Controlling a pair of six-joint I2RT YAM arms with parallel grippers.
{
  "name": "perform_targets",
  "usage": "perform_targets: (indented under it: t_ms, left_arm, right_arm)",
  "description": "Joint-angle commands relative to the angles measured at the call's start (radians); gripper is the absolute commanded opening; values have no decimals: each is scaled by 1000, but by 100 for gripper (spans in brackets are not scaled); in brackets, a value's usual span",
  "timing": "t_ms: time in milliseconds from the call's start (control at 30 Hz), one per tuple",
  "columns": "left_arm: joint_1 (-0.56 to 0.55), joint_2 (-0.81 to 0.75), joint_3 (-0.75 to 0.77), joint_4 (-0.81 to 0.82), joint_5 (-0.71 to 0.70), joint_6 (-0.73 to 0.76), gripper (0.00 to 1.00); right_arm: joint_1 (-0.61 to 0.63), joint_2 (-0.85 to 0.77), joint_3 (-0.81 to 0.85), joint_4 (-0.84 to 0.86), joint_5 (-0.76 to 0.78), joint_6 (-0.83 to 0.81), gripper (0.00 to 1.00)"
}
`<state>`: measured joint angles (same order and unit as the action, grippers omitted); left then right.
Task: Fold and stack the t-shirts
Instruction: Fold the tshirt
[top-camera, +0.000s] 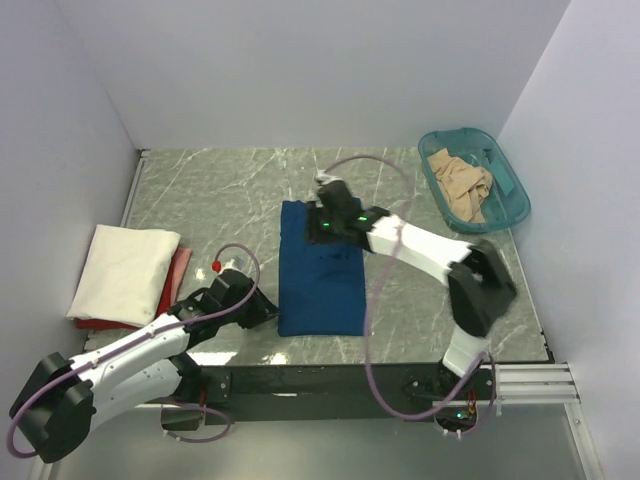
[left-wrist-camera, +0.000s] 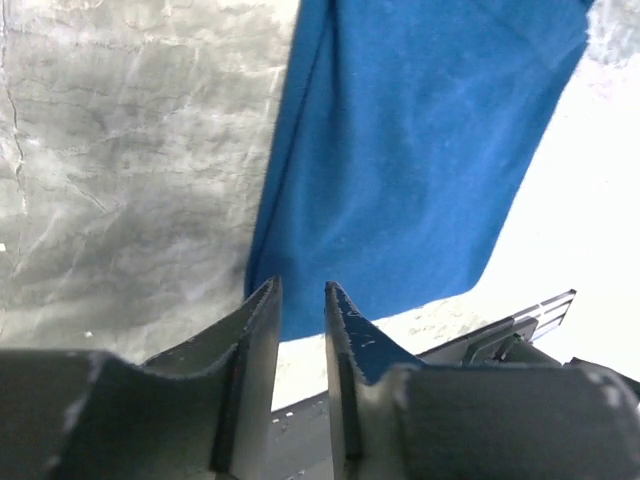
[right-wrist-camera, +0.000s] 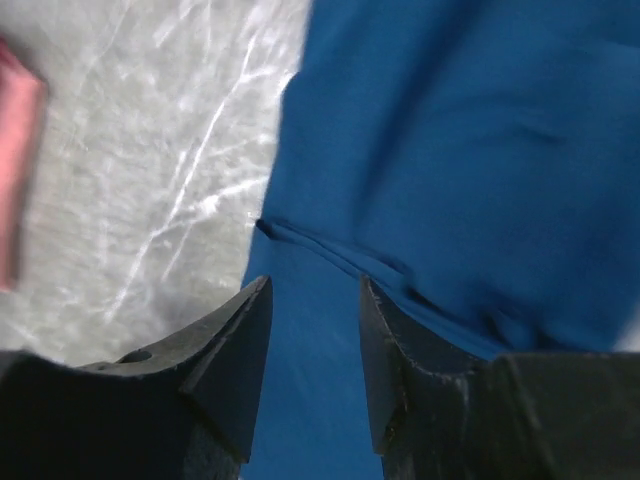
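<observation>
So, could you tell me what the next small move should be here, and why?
Probably bring the right gripper to the blue t-shirt's near edge to fold it toward the far one. It lies as a long strip, longer than the folded cream t-shirt, and both the right and left gripper stand open, empty.

Plain white walls (top-camera: 300, 70) enclose a grey-green marbled tabletop (top-camera: 230, 190) with a black rail (top-camera: 320, 380) along its near edge

Open tabletop (top-camera: 230, 195) left of navy t-shirt (top-camera: 320, 285)
</observation>
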<state>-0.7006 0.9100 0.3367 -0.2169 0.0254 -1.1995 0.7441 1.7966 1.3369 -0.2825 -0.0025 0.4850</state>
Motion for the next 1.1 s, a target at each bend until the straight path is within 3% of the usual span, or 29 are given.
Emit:
perform_targets:
  t_ms: [0,200,367,500,700,1067]
  left_arm:
    - [7,-19,42,-72,-24,38,32]
    - [19,-23,38,-55,30,86,48]
    - [26,6,18,-1,74,100,48]
    - [26,30,-11,65,111,92,47]
    - [26,64,-34,102,128,92,45]
    - [10,78,-48,85,100,78,43]
  right_arm:
    - [-51,-251,-225,11,-30,111,47]
    - [-72,-590,-620,28,-59,222,47]
    - [-78,-822,-901,86,-136,363,47]
    - [-78,-963,-1030,123,-166,446,47]
    - [-78,-1040,-1122,126,-160,510,47]
    - [-80,-994,-1176,187,-186,543,46]
